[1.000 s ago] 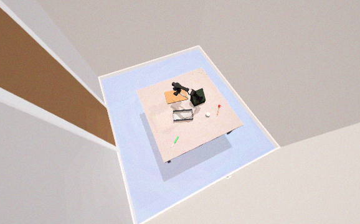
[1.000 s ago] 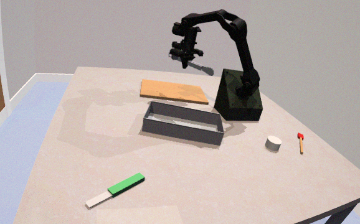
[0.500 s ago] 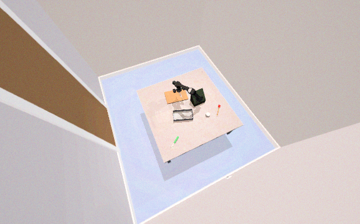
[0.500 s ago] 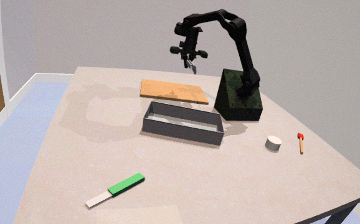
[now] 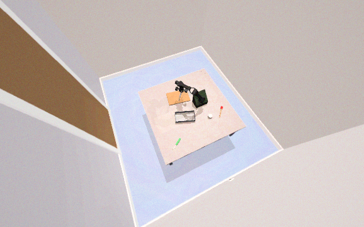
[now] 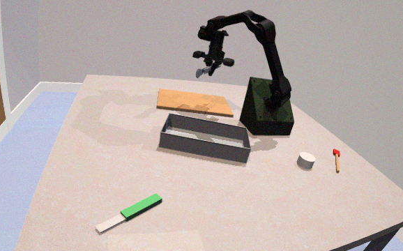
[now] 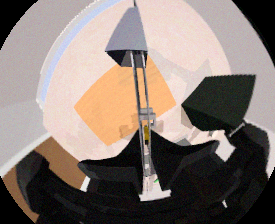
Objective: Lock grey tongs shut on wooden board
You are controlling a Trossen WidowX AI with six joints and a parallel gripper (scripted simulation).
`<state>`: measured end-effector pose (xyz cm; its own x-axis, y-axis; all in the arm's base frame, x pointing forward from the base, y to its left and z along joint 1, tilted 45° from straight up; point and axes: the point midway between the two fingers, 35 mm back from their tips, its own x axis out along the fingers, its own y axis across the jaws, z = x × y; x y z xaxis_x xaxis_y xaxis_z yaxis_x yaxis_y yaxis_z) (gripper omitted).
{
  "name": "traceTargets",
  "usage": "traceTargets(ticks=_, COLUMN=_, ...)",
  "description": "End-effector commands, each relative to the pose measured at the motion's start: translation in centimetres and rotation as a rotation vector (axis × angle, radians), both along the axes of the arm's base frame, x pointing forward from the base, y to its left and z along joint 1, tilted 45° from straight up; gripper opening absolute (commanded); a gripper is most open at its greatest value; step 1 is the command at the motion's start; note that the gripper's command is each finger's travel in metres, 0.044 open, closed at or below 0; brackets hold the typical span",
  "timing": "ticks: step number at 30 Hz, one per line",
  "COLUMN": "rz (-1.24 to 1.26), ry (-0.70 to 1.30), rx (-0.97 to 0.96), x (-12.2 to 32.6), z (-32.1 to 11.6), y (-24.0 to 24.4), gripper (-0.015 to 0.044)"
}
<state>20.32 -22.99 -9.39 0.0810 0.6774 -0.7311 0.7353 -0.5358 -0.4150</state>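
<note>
A big pale table (image 5: 201,133) (image 6: 243,202) (image 7: 63,75) fills much of the side view. The black robot arm (image 5: 186,86) (image 6: 272,59) bends over from its dark green block (image 5: 204,94) (image 6: 268,127) (image 7: 223,100), right of the middle. The orange-brown board (image 5: 170,99) (image 6: 187,101) (image 7: 123,100) lies near the middle, with the grey tin (image 5: 185,122) (image 6: 205,148) just below it in the picture. The gripper (image 5: 181,91) (image 6: 213,71) (image 7: 142,129) is squeezed on the grey tongs (image 5: 180,96) (image 6: 199,72) (image 7: 127,35), up in the air over the board. The tongs' two long bars are close together; I can't tell if they're locked. A green-handled knife (image 5: 177,142) (image 6: 141,206) lies lower left.
</note>
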Motion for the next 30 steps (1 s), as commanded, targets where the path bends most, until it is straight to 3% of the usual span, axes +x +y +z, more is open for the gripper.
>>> traceTargets(ticks=1, rz=-0.13, ry=0.117, rx=0.008, x=-0.6, z=-0.4, y=-0.5, gripper=-0.015)
traceTargets(ticks=30, rz=-0.928, ry=0.864, rx=0.108, x=-4.1, z=-2.7, y=-1.8, gripper=-0.015)
